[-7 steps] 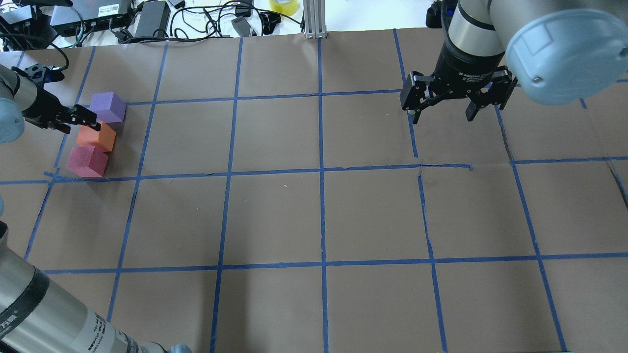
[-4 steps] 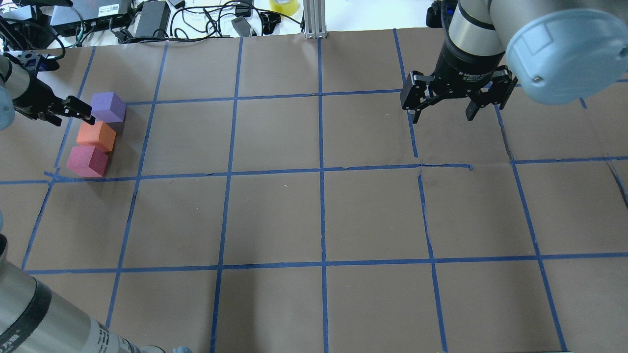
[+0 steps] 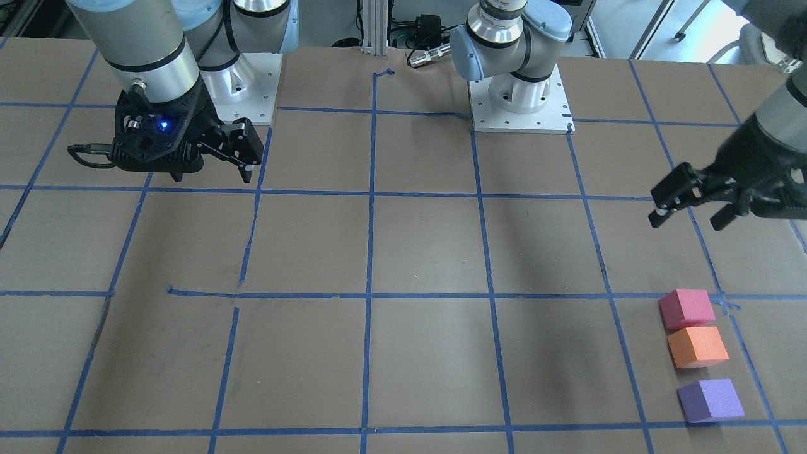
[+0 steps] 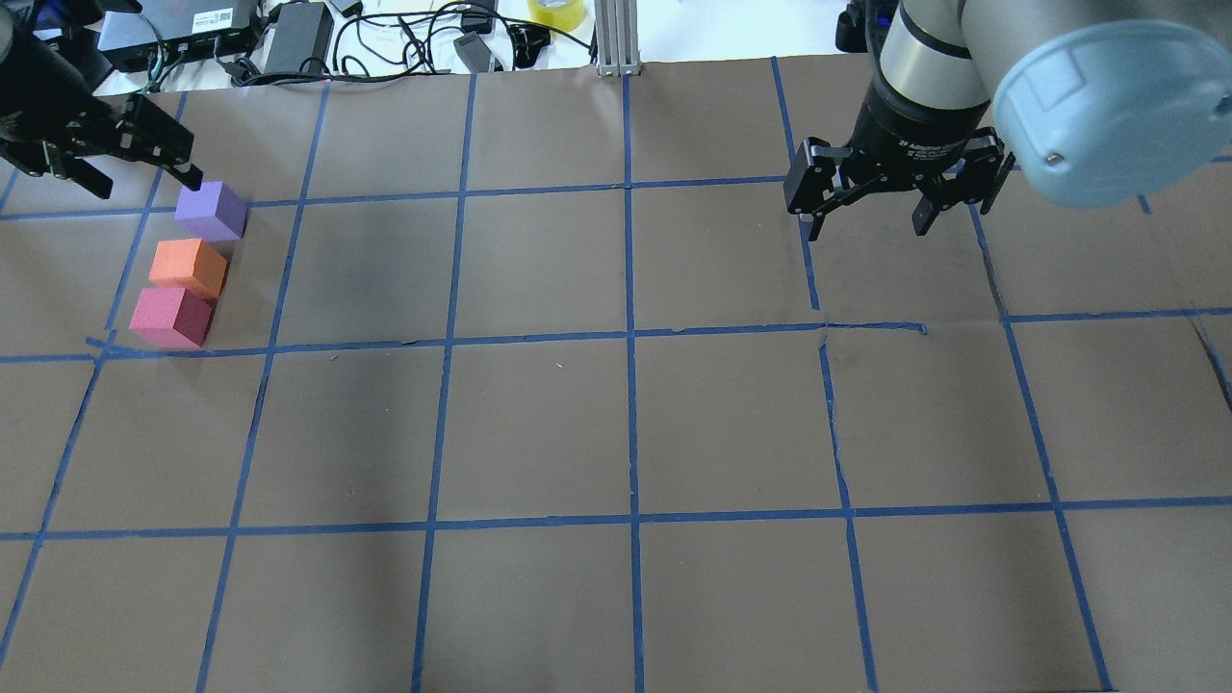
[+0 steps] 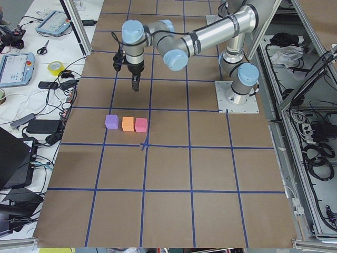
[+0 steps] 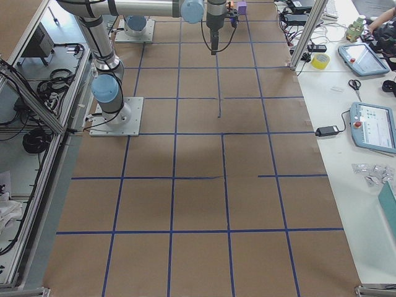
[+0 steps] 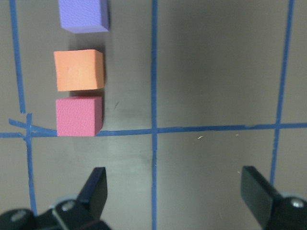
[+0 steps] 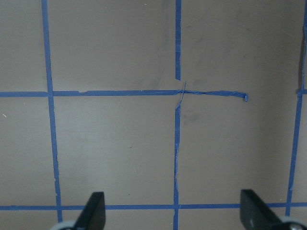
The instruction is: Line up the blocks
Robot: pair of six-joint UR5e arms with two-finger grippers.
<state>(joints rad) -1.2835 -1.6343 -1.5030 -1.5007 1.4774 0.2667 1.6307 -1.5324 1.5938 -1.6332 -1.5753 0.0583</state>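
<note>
**A:** Where are the blocks?

**B:** All three are in one grid cell at the far left of the table [image 4: 539, 423]. They run in a row: purple block [image 4: 211, 211], orange block [image 4: 189, 269], pinkish-red block [image 4: 171, 317]. Orange and pinkish-red are touching or as good as. Purple sits just beside orange with a slim gap. The pinkish-red one's edge lies right at the blue tape [image 4: 630, 337] line.

**A:** Line done, then?

**B:** Looks done to me. In the left wrist view the side faces line up closely. The gap at purple is the only unevenness.

**A:** Grippers?

**B:** The left gripper [image 4: 147, 183] is spread wide and empty. It hangs above the table near the pinkish-red end and touches nothing. The right gripper [image 4: 866, 229] is also spread and empty, well apart on the other side of the table.

**A:** What if purple needs a nudge?

**B:** They look like matte foam, so I'd expect them to be light, soft and not slippery. They'd squash under a hard squeeze and skid if bumped. I'd take purple by its two free side faces, the ones not facing orange, at about mid-height with a gentle close. The main risk is a finger clipping orange and knocking the row out of line.
</note>
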